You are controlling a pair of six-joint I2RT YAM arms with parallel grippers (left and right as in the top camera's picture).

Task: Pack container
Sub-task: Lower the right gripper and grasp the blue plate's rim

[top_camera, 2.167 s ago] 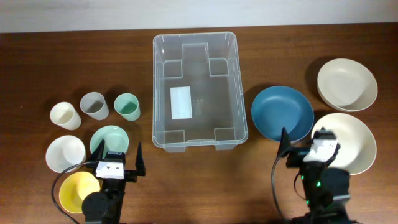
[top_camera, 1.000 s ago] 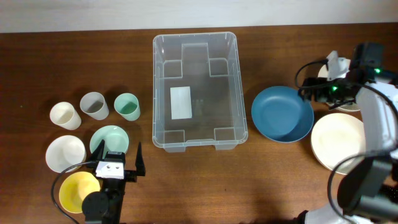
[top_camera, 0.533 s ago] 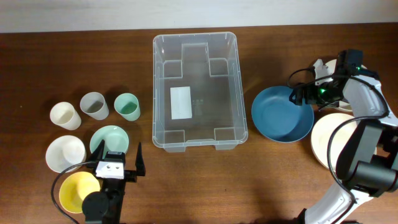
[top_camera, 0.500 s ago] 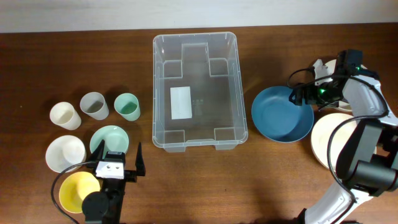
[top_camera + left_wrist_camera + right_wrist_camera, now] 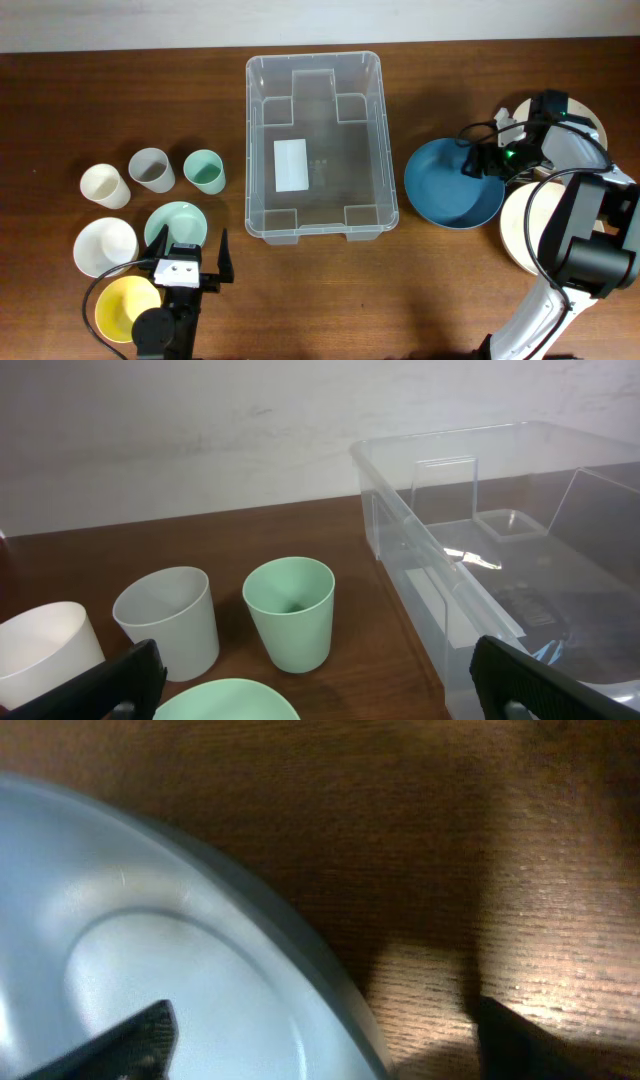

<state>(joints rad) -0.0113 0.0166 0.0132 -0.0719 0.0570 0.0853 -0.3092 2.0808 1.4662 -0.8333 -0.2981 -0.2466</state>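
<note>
Over the blue bowl hovers the right tool, parted.

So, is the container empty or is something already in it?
Empty. Overhead, the clear container shows only its own white label; the blue bowl lies outside, beside it.

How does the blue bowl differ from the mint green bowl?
The blue bowl is dark and wider; the mint green bowl pale and smaller. The blue bowl sits right of the container, the mint green bowl left. The right gripper straddles the blue bowl's rim; the mint green bowl is not gripped. Both upright, empty.
</note>
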